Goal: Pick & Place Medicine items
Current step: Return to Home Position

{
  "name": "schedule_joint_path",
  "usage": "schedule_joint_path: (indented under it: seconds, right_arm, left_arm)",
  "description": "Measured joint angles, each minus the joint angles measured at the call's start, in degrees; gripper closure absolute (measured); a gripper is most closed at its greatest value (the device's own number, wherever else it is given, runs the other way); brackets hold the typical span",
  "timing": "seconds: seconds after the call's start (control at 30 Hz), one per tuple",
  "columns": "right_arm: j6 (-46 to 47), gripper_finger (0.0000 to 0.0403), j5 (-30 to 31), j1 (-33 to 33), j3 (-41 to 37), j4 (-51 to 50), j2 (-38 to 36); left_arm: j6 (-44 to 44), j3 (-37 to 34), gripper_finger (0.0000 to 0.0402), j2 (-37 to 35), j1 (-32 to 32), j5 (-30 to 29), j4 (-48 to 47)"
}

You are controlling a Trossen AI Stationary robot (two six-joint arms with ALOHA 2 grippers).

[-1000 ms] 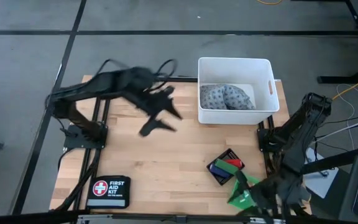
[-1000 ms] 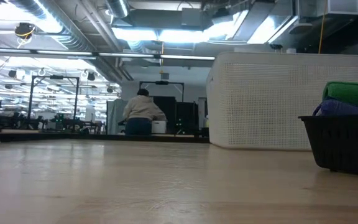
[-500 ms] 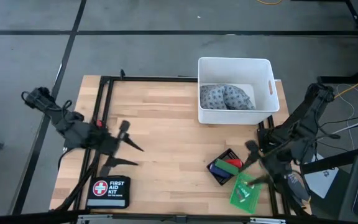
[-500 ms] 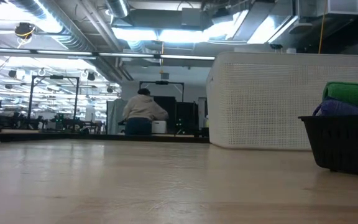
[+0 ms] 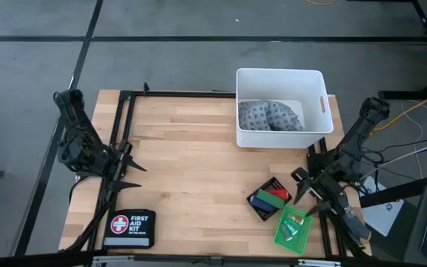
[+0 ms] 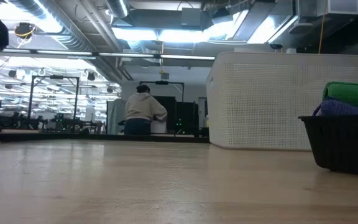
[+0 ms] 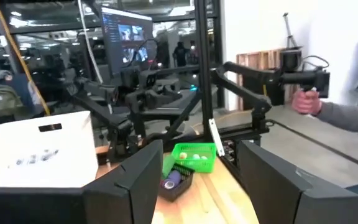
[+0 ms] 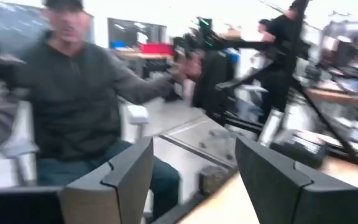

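The medicine items lie in a black basket (image 5: 267,199) near the table's right edge: a blue cylinder (image 5: 259,200), a green cylinder (image 5: 268,197) and a red block (image 5: 278,194). The green basket (image 5: 291,226) beside it holds tiny pale pieces. My left gripper (image 5: 139,177) hangs open over the table's left edge, facing the baskets; its wrist view shows the green basket (image 7: 194,155) and the blue cylinder (image 7: 173,182) far ahead. My right gripper (image 5: 301,188) is open just right of the black basket and points off the table toward a person (image 8: 73,93).
A white bin (image 5: 280,107) holding grey cloth stands at the far right. The black first-aid pouch (image 5: 129,228) lies at the near left corner. In the low view the bin (image 6: 291,99) and black basket (image 6: 344,146) stand at the right. A person's hand (image 7: 306,101) shows beyond the table.
My left arm has swung from above the table's far middle back to the left edge and lower. My right arm has drawn back from over the green basket toward the far side, uncovering that basket. Baskets and items have stayed put.
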Motion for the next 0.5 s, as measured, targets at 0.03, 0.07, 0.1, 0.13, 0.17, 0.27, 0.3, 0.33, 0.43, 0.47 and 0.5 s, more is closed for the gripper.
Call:
schedule_joint_path:
  seconds: [0.03,0.07,0.1,0.13,0.17,0.27,0.3,0.33,0.43,0.47,0.5]
  right_arm:
    - [0.3,0.0174,-1.9,-0.5,-1.5,1.8,-0.6]
    - [0.6,0.0174,-3.8,-0.8,-3.1,3.5,-1.2]
    - [0.9,0.0174,-5.5,-1.2,-4.4,5.1,-1.6]
    - [1.0,0.0174,-7.0,-1.5,-5.6,6.6,-1.8]
    - [1.1,0.0174,-8.2,-1.7,-6.5,7.8,-1.8]
    - [2.4,0.0174,-9.7,-1.9,-8.3,9.1,-1.8]
    - [3.0,0.0174,-9.7,-1.9,-8.8,9.2,-1.8]
    - [3.5,0.0174,-9.6,-1.9,-9.3,9.4,-1.8]
    - [3.9,0.0174,-9.6,-1.9,-11.5,12.1,-1.8]
    - [3.7,0.0174,-9.6,-1.9,-12.3,13.5,-1.8]
    - [3.7,0.0174,-9.6,-1.9,-13.4,15.1,-1.8]
  left_arm:
    - [-0.2,-1.2,0.0196,0.1,-0.7,-1.1,0.8]
    - [-0.6,-2.5,0.0196,0.2,-1.2,-2.3,1.7]
    - [-1.1,-3.9,0.0196,0.2,-1.7,-3.3,2.3]
    - [-1.6,-5.3,0.0196,0.2,-2.2,-3.8,3.4]
    - [-1.8,-6.8,0.0196,0.2,-2.5,-4.0,4.8]
    - [-1.3,-11.4,0.0195,0.3,-3.3,-3.4,10.8]
    - [-1.1,-12.9,0.0194,0.4,-3.5,-2.9,12.8]
    - [-1.0,-14.4,0.0194,0.5,-3.7,-2.8,14.8]
    - [-1.1,-18.6,0.0196,0.4,-4.2,-2.1,20.8]
    - [-1.5,-20.0,0.0196,0.4,-4.4,-1.9,22.0]
    - [-2.2,-21.6,0.0197,0.7,-4.5,-1.4,22.6]
